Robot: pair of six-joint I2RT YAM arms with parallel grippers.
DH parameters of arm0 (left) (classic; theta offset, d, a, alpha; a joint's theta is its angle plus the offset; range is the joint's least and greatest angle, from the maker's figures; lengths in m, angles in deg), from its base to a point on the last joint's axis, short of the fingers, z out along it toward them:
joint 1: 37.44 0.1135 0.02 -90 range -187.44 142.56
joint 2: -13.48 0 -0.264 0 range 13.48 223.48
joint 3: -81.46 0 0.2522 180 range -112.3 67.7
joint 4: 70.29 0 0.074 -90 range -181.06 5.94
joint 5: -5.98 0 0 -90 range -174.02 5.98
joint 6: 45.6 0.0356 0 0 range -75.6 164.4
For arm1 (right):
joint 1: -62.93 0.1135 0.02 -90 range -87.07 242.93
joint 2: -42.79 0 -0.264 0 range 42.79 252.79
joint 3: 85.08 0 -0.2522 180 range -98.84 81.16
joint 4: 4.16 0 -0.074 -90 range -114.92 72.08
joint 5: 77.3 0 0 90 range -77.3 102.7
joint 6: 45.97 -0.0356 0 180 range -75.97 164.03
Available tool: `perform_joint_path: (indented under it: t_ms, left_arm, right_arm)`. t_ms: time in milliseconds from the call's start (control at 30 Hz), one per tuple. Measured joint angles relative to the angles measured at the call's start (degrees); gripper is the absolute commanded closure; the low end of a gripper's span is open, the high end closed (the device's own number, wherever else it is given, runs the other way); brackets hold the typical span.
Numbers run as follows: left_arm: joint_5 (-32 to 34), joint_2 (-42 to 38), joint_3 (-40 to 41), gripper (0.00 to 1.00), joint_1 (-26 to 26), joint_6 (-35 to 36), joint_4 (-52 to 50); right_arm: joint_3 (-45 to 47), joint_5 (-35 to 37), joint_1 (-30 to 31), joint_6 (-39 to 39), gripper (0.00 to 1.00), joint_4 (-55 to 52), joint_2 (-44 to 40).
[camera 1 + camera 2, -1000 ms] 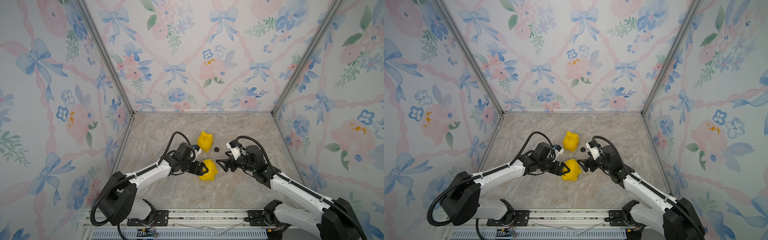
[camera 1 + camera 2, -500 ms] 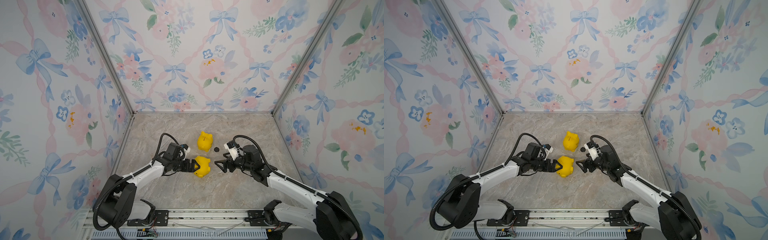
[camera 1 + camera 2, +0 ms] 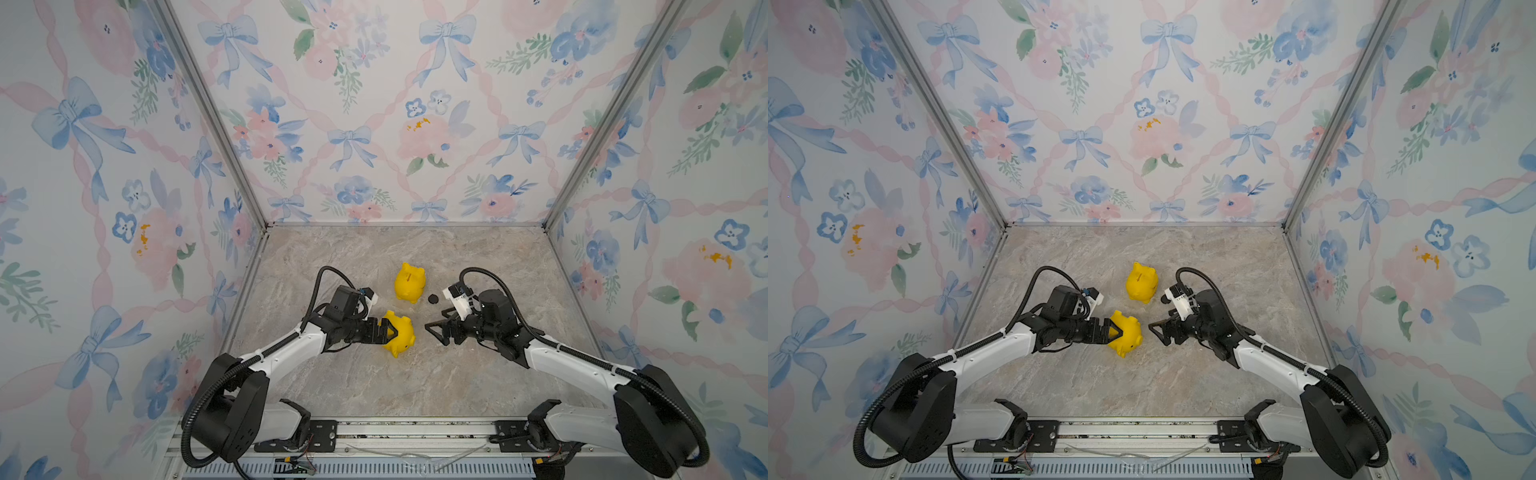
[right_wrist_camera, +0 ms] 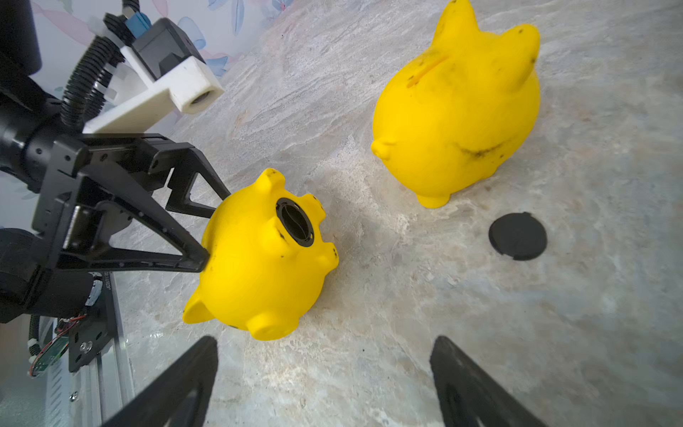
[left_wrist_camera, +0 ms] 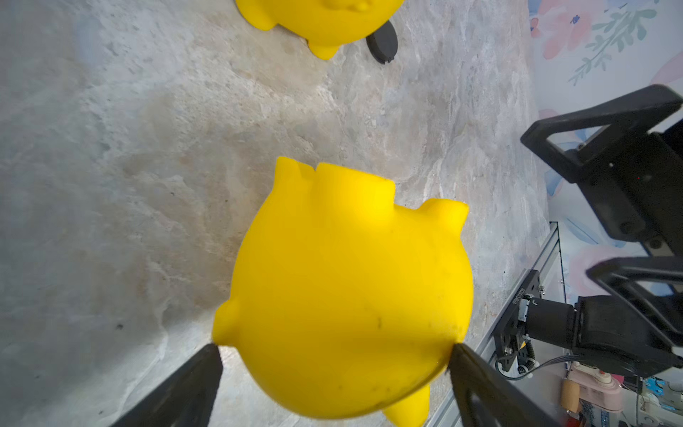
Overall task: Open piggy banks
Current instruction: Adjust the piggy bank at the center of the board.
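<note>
1. Far pig [image 3: 409, 282] stands upright with a black plug [image 3: 433, 298] on the floor just beside it. Its belly is hidden, but we judge this one open.
2. Near pig [image 3: 400, 333] lies on its side. Its belly hole [image 4: 295, 226] looks filled with black, so we think this one is left to do.
3. Left gripper [image 3: 390, 331] is spread wide, with its tips only touching near pig's back. Right gripper [image 3: 432, 334] gapes empty, facing the hole.
4. Only the right wrist view shows that hole — in both top views it is turned away.
</note>
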Motion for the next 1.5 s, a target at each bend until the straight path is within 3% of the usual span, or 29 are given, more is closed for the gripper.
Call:
perform_joint_path:
  t_ms: [400, 700, 1000, 1500]
  left_arm:
    - [1.3, 0.0, -0.8, 0.02, 0.0, 0.0, -0.2]
    - [4.3, -4.8, -1.1, 0.02, 0.8, -0.4, -0.3]
    - [3.3, -7.1, 0.2, 0.02, 0.8, -3.1, 1.0]
    - [3.1, -5.7, 2.8, 0.02, 0.8, -6.6, 4.2]
  right_arm:
    - [0.0, 0.0, 1.4, -0.8, 0.09, 1.9, 2.9]
    - [-0.1, 5.3, 2.1, -1.7, 0.11, 1.9, 7.4]
    - [-2.2, 11.5, 5.6, -2.7, 0.11, 1.9, 12.2]
    - [-2.5, 12.2, 14.4, -1.4, 0.11, 2.2, 12.6]
